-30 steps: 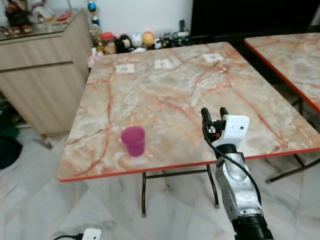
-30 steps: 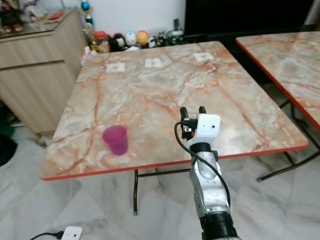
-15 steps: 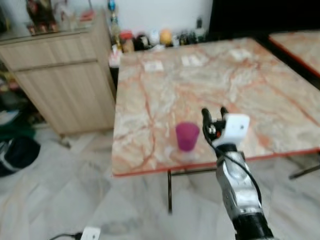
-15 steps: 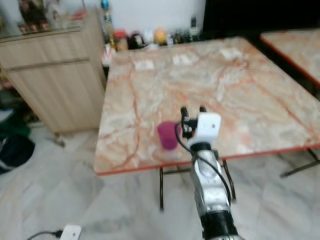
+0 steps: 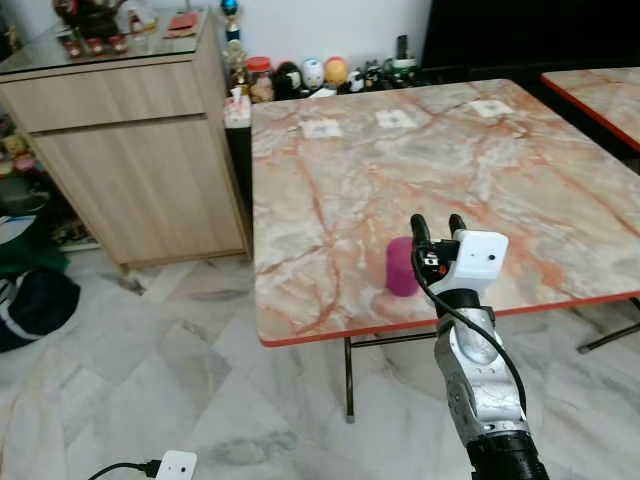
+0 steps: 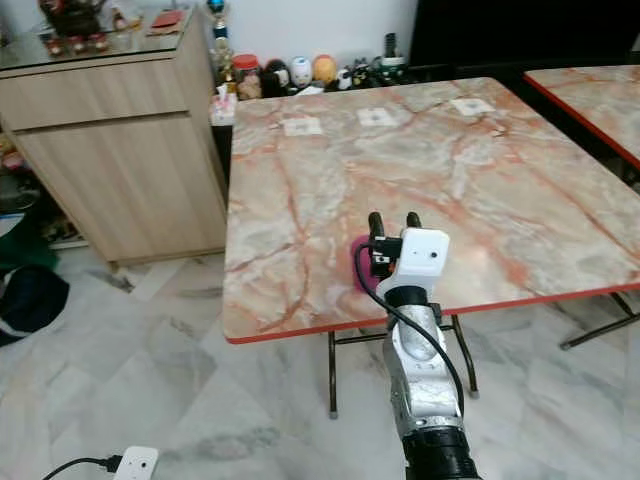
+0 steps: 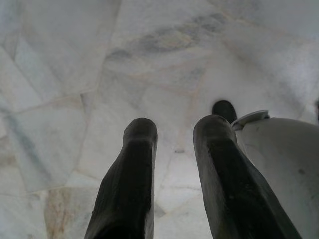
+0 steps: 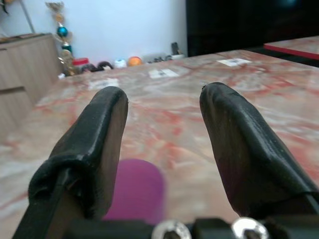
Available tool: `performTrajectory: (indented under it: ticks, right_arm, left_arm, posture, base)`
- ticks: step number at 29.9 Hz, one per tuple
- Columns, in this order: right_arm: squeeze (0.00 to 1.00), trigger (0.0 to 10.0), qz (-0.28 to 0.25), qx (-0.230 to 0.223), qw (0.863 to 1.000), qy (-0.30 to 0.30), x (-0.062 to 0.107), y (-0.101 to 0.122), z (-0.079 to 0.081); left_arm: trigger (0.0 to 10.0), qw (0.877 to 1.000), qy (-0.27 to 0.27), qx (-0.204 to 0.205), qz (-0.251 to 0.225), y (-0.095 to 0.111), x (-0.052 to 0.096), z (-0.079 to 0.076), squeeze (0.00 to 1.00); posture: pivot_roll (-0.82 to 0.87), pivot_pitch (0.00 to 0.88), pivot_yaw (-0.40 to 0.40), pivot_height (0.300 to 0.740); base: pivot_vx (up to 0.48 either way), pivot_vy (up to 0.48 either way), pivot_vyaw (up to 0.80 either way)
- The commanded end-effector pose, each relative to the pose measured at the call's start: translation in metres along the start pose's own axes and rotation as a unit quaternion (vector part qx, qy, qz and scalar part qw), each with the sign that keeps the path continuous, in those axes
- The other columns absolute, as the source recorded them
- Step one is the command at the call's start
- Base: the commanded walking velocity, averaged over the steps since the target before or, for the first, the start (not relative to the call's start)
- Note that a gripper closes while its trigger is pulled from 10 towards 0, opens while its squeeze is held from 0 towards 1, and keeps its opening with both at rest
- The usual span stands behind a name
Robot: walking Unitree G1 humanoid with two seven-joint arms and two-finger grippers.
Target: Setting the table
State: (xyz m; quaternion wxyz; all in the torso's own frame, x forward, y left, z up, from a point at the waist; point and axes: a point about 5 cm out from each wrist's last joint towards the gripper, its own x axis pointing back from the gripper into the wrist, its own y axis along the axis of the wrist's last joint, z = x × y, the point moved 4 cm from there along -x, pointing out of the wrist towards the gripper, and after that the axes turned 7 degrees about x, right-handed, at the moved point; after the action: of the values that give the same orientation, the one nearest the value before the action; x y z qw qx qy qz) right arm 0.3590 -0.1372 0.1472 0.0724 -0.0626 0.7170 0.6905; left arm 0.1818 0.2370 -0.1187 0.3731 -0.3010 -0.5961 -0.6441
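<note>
I am looking at a purple cup (image 5: 401, 267) that is standing upright on the marble-patterned table (image 5: 340, 170), close to its near edge, and the right gripper (image 5: 438, 225) is covering the cup's right side, so I cannot make out its full outline. In the right eye view the cup (image 6: 361, 266) is showing as little more than a sliver behind the wrist. The right gripper is standing over the near edge with its two fingers parted and nothing between them; in the right wrist view the cup (image 8: 134, 190) is sitting low, beneath the finger (image 8: 97, 139) rather than inside the gap. The left gripper (image 7: 174, 132) is hanging over the pale marble floor (image 7: 75, 74), fingers apart and empty. A wooden cabinet (image 5: 130, 150) is standing left of the table, small figurines (image 5: 300, 75) are lining the far wall, and a second table (image 5: 600, 95) is cut off on the right.
</note>
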Motion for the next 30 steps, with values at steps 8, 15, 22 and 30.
performTrajectory:
  ticks: [8,15,22,30]
  right_arm:
    - [0.0,10.0,0.024,-0.008,1.0,-0.003,-0.006,0.001,-0.004]
    - [0.0,10.0,0.083,-0.019,0.996,-0.005,-0.015,-0.01,-0.004]
    - [0.0,10.0,0.104,-0.076,0.991,0.03,-0.029,-0.004,0.008]
    - [0.0,10.0,0.176,-0.09,0.98,0.034,-0.026,-0.018,0.01]
  left_arm:
    - [10.0,1.0,-0.002,-0.003,0.011,-0.006,0.001,0.0,0.0]
    - [10.0,1.0,-0.001,-0.002,0.011,-0.006,0.001,0.0,0.0]
    - [10.0,1.0,-0.001,-0.002,0.01,-0.005,0.001,0.0,0.0]
    - [10.0,1.0,0.0,0.001,0.011,-0.006,0.001,0.0,0.0]
  posture:
    - [-0.09,0.029,0.046,0.74]
    - [-0.1,0.031,0.048,0.74]
    - [-0.09,0.031,0.048,0.74]
    - [-0.09,0.03,0.047,0.74]
  base:
    - [0.0,-0.077,0.0]
    - [0.0,0.0,0.0]
    - [0.0,0.0,0.0]
    - [0.0,0.0,0.0]
